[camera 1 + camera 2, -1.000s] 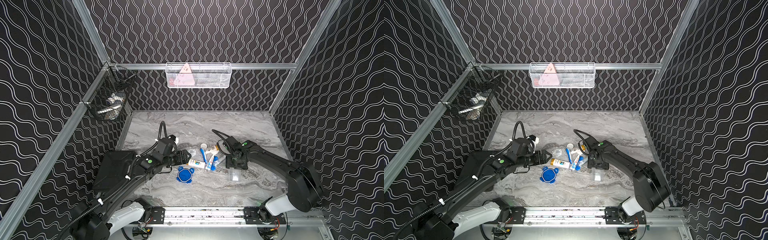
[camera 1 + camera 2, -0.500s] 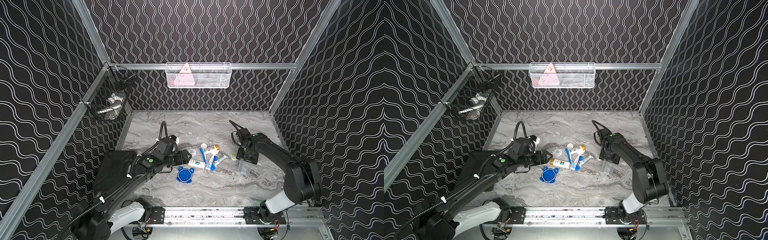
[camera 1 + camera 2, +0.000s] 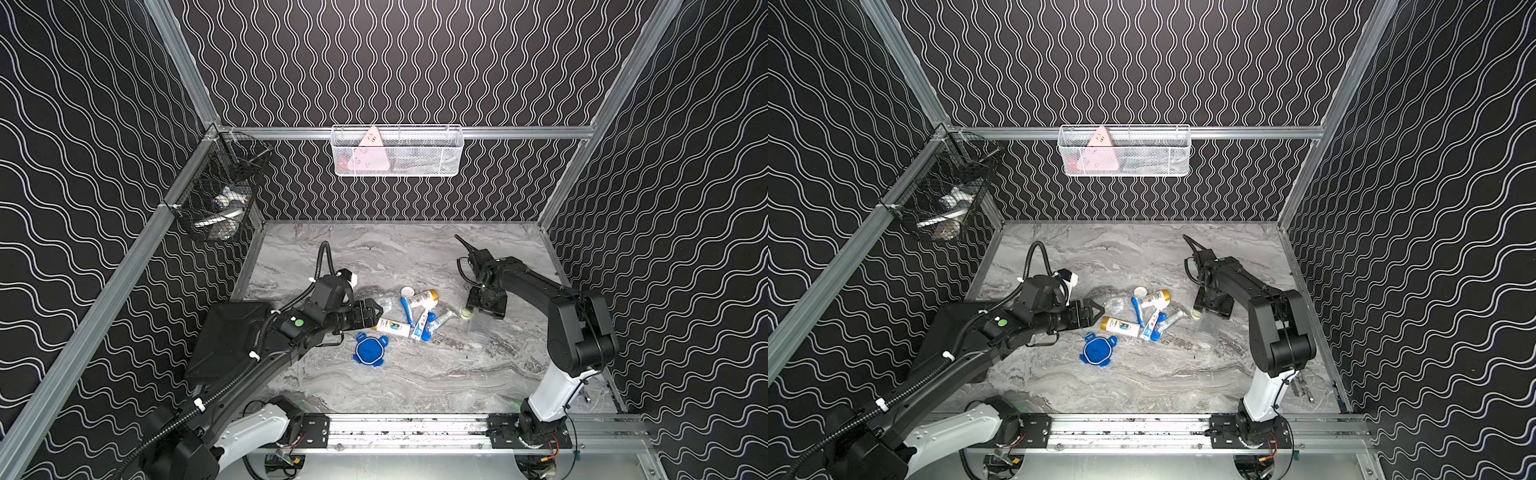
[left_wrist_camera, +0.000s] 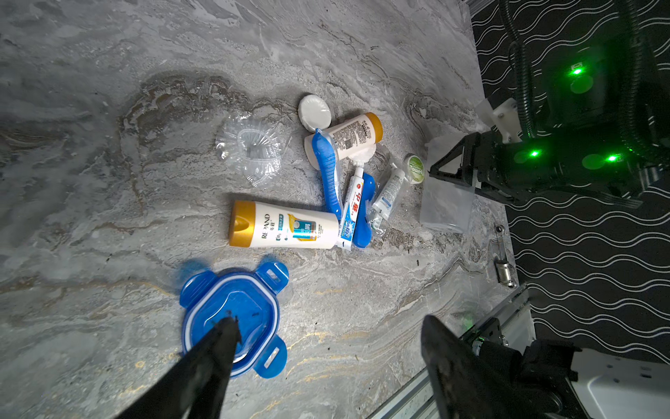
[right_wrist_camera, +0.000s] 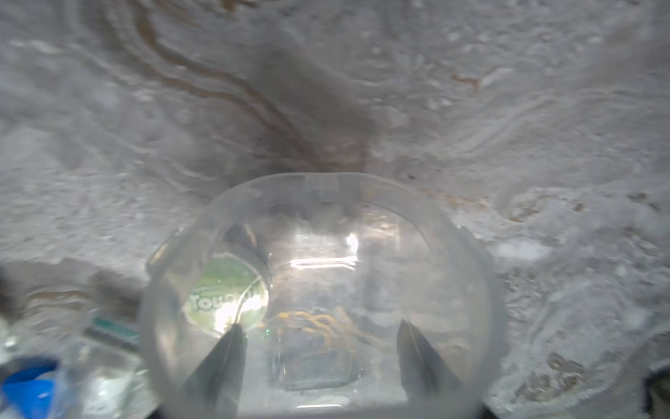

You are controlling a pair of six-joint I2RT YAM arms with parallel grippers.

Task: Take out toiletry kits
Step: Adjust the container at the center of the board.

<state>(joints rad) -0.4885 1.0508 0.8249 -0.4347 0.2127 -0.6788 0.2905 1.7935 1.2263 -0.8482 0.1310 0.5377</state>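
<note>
The toiletry kits lie in a loose pile mid-table: a white bottle with a gold cap (image 3: 392, 327) (image 4: 290, 226), a second one (image 3: 422, 297) (image 4: 353, 136), a blue toothbrush (image 4: 328, 170), a toothpaste tube (image 4: 353, 206), a small clear bottle (image 4: 389, 190) and a green-lidded jar (image 3: 465, 311) (image 4: 415, 168). My left gripper (image 3: 376, 311) (image 4: 330, 324) hovers open just left of the pile, holding nothing. My right gripper (image 3: 484, 316) (image 5: 319, 330) is shut on the clear plastic cup (image 3: 482, 328) (image 5: 326, 177), right of the jar, which lies outside the cup.
A blue lobed lid (image 3: 369, 350) (image 4: 232, 315) lies in front of the pile. Crinkled clear plastic (image 4: 250, 152) and a white round cap (image 4: 314, 112) lie beside it. A black wire basket (image 3: 220, 199) and a white mesh basket (image 3: 397, 151) hang on the walls.
The right gripper has carried the clear cup toward the back of the table, and now holds it beside the green-lidded jar. The left arm has hardly moved.
</note>
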